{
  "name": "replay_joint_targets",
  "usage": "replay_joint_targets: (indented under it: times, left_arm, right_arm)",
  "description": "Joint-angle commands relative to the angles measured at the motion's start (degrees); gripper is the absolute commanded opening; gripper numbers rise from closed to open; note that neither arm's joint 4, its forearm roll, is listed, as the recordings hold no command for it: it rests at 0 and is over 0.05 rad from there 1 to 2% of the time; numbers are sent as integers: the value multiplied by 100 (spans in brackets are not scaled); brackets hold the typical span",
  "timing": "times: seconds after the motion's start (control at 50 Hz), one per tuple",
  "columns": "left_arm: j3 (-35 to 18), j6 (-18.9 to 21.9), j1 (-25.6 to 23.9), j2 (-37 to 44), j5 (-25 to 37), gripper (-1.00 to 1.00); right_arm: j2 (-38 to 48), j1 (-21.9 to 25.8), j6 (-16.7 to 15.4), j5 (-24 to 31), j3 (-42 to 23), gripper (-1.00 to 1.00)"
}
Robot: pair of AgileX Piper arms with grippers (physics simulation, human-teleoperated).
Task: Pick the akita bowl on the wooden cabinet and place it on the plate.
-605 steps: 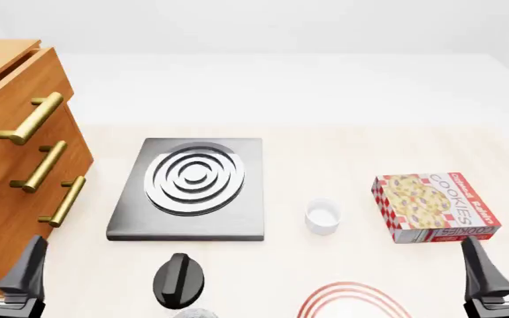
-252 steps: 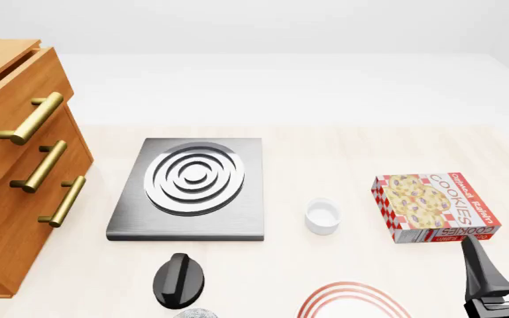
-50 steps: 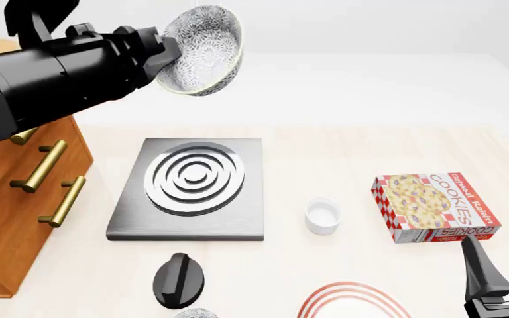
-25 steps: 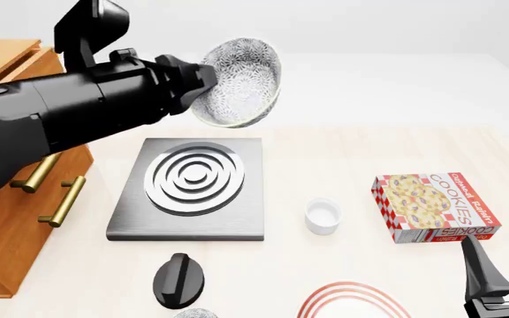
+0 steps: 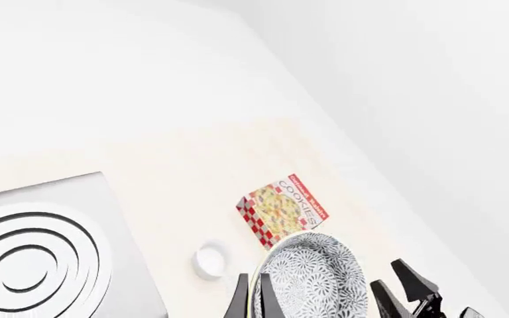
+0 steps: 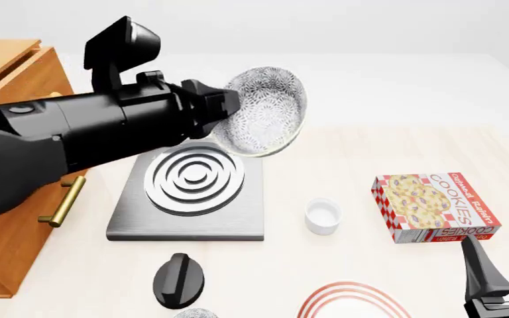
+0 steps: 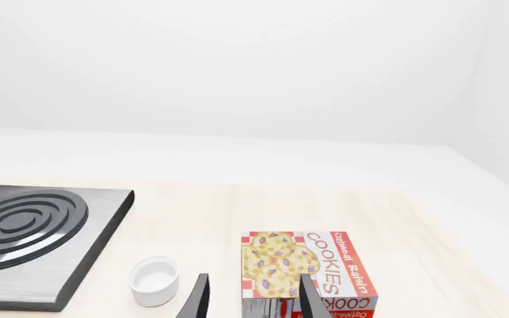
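The akita bowl (image 6: 268,109), speckled grey and white, hangs tilted in the air above the stove's far edge. My left gripper (image 6: 226,109) is shut on its rim. In the left wrist view the bowl (image 5: 312,281) sits beside the two fingers (image 5: 241,301) that pinch its edge. The wooden cabinet (image 6: 2,225) stands at the far left, partly hidden by the left arm. Only the far arc of the plate (image 6: 354,299), with its red rings, shows at the front edge. My right gripper (image 6: 506,265) rests open at the front right, with nothing between its fingers (image 7: 197,298).
A grey square stove (image 6: 188,199) with silver rings lies under the bowl. A small white cup (image 6: 323,216) and a cookie box (image 6: 436,207) stand to its right. A black knob (image 6: 179,278) lies in front of the stove, near a speckled thing (image 6: 193,313) cut off by the edge.
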Motion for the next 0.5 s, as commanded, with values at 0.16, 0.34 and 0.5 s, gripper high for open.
replay_joint_targets:
  times: [0.16,0.34,0.5]
  left_arm:
    - [130,61,-320,-29,85,-100]
    - [159,18,-508,39,149,-100]
    - [137,-33,-662,72,202,-100]
  right_arm:
    - [0,0,0,-1,0,100]
    - [0,0,1,0,0,100]
    - [0,0,1,0,0,100]
